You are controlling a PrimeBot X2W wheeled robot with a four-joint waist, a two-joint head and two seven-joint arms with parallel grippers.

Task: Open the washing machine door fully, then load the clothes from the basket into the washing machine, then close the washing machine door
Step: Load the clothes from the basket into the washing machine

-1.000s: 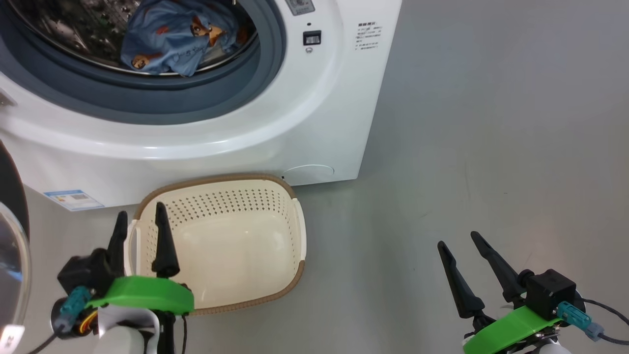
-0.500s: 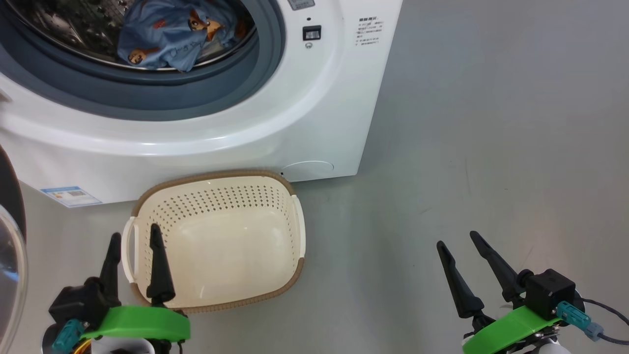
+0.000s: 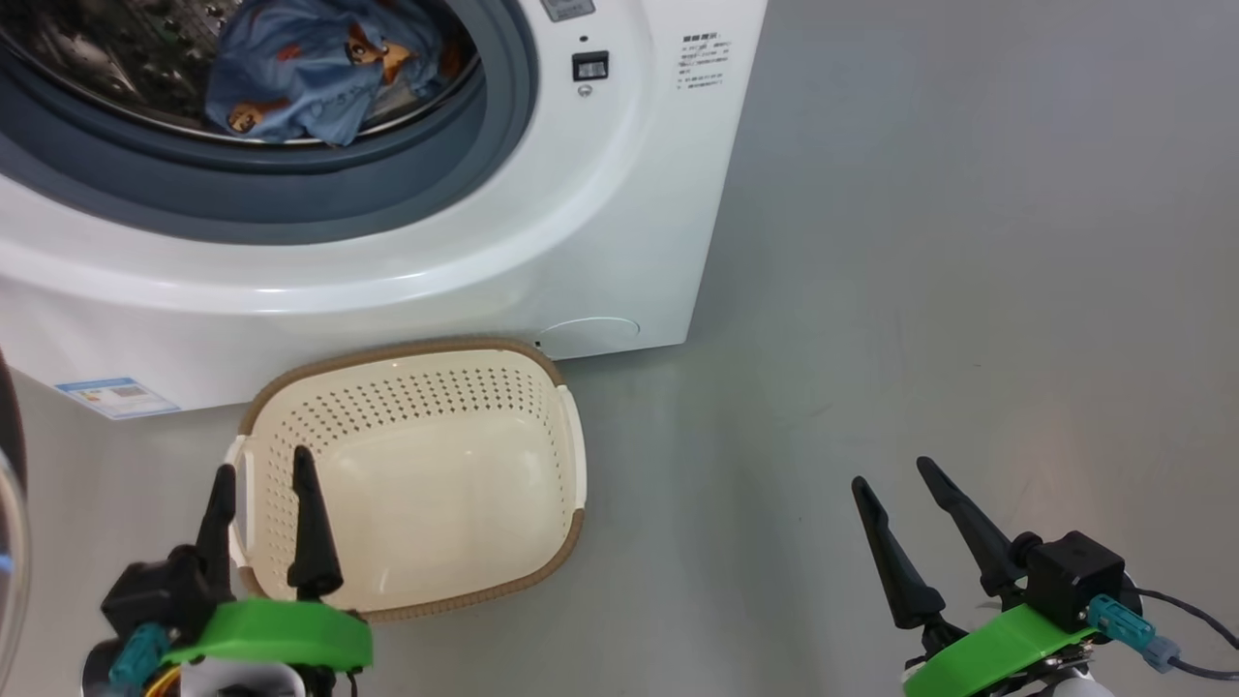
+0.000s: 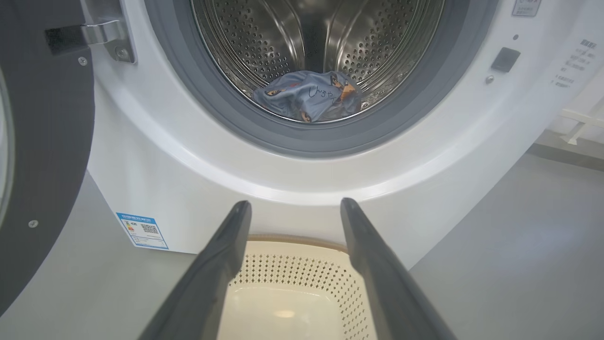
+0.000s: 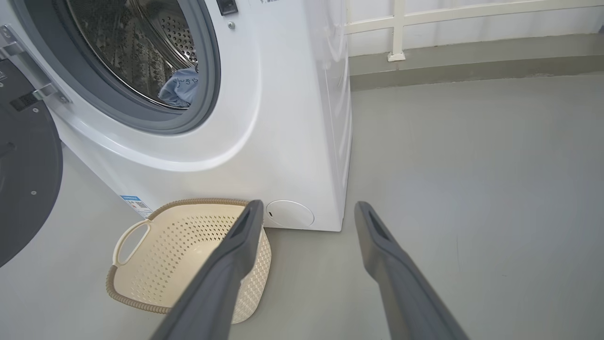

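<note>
Clothes (image 3: 290,73) in washer (image 3: 581,242) drum, door (image 4: 47,141) open left. Basket (image 3: 407,350) on smooth grey floor (image 3: 920,290), white railing (image 5: 398,28) far. Left gripper (image 3: 262,461), right gripper (image 3: 889,471): fingers apart.

The blue label sticker (image 4: 141,230) and printed lines (image 4: 573,63) on the washing machine (image 4: 155,156) are too small to read.

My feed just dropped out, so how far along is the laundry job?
Done: the door stands open, the basket is empty and the clothes lie in the washing machine. In hand: nothing; the left end effector by the basket and the right end effector over the floor are both open and empty. Left: closing the door.
</note>
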